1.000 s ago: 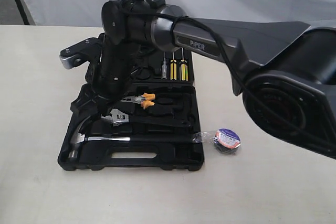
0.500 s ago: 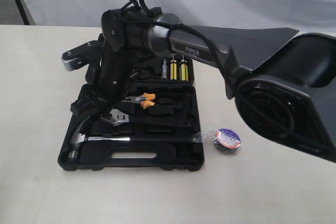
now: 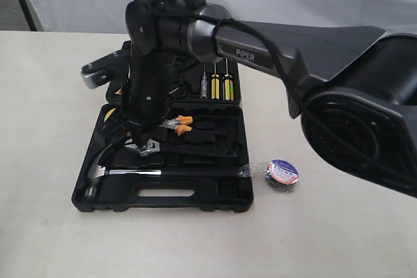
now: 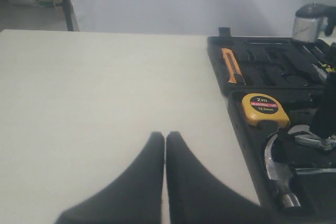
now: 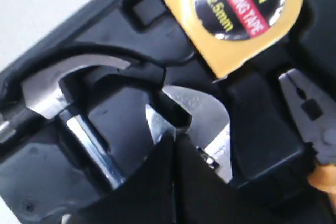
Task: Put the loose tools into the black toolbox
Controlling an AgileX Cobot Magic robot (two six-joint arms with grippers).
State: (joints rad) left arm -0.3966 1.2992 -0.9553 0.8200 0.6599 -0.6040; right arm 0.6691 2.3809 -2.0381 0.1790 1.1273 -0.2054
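Note:
The black toolbox [image 3: 215, 198] lies open on the table. In it rest the steel claw hammer [image 3: 124, 172] along the front and the silver adjustable wrench [image 3: 148, 148] behind it. My right gripper [image 3: 137, 140] reaches across and points down into the case. It is shut, with its tips [image 5: 174, 137] against the wrench's head [image 5: 210, 124], beside the hammer's claw [image 5: 52, 90]. The black tape roll [image 3: 281, 175] with its blue-white label lies on the table just right of the case. My left gripper [image 4: 165, 136] is shut and empty over bare table beside the toolbox's edge [image 4: 242, 129].
A yellow tape measure [image 5: 236, 14] and orange-handled pliers [image 3: 179, 125] sit in the case near the wrench. Screwdrivers [image 3: 215, 86] and an orange knife [image 4: 231, 65] lie in the far half. The right arm's bulk hangs over the case's left side.
The right arm's wrist has shifted a little to the right over the case, with its shut fingers at the wrench's head. The tools and tape roll have not moved.

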